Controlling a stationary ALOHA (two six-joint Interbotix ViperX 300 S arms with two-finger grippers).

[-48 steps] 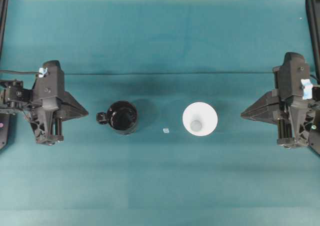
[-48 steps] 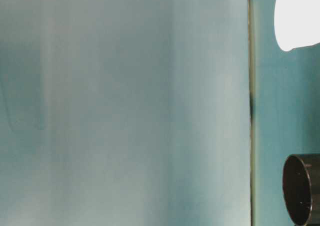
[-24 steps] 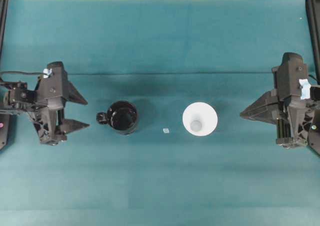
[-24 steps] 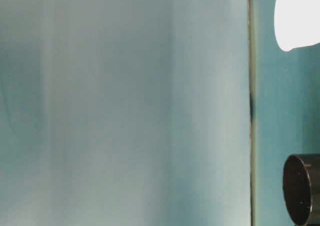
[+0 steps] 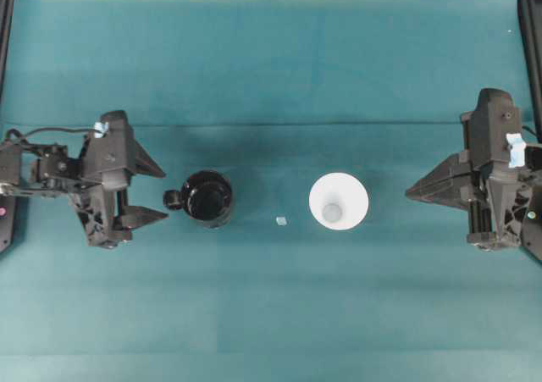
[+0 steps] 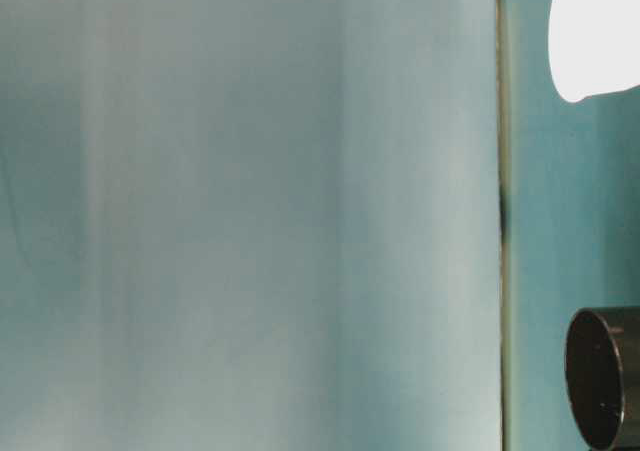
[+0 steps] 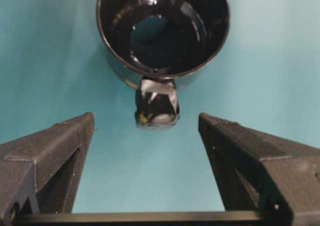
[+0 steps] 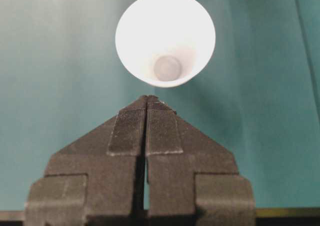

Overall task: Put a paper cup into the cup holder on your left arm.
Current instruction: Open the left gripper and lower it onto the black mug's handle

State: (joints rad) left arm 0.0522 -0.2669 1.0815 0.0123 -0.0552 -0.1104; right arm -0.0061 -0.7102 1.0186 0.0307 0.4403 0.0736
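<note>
- Teal cloth (image 5: 271, 60) covers the whole table.
- Left gripper (image 5: 154, 193) gapes wide, holding nothing; the cup holder (image 5: 207, 198) sits just ahead, handle nub (image 7: 156, 105) pointing between the jaws.
- Advance straight and close on the nub (my reading).
- Right gripper (image 8: 146, 103) is pressed closed and empty, paper cup (image 8: 165, 38) just ahead, upright.
- Table-level view crops both vessels.

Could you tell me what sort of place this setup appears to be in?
Probably a robotics lab test bench, not a home or kitchen. A plain teal cloth covers the table, two black robot arms face each other, the left claw open and the right claw shut, with only a black mug and a white paper cup between them.
</note>
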